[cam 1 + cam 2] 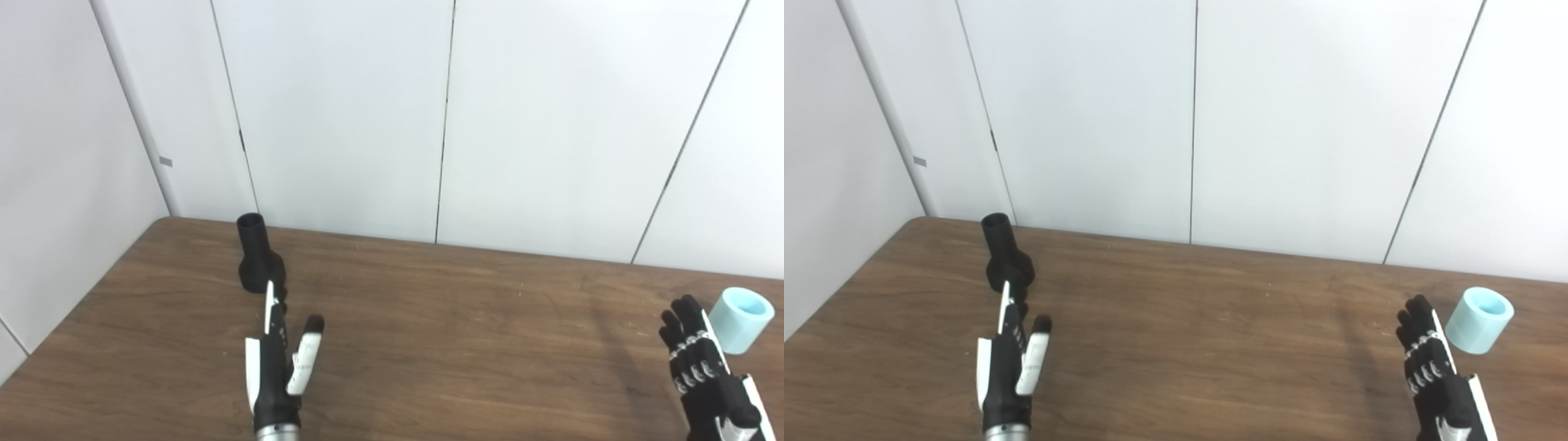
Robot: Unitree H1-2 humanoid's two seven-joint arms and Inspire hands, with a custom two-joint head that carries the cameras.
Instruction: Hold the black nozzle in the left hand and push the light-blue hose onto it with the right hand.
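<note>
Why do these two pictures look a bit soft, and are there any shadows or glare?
In the left eye view, even, diffuse light: the black nozzle casts only a faint shadow on the table, no hard glare. In the right eye view, the light-blue hose has slightly fuzzy edges; the left hand and right hand look mildly blurred too.

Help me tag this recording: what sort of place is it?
Probably a lab or test bay, not a home: a bare wood-grain table against plain white wall panels, with only a black nozzle and a light-blue hose piece set out.
</note>
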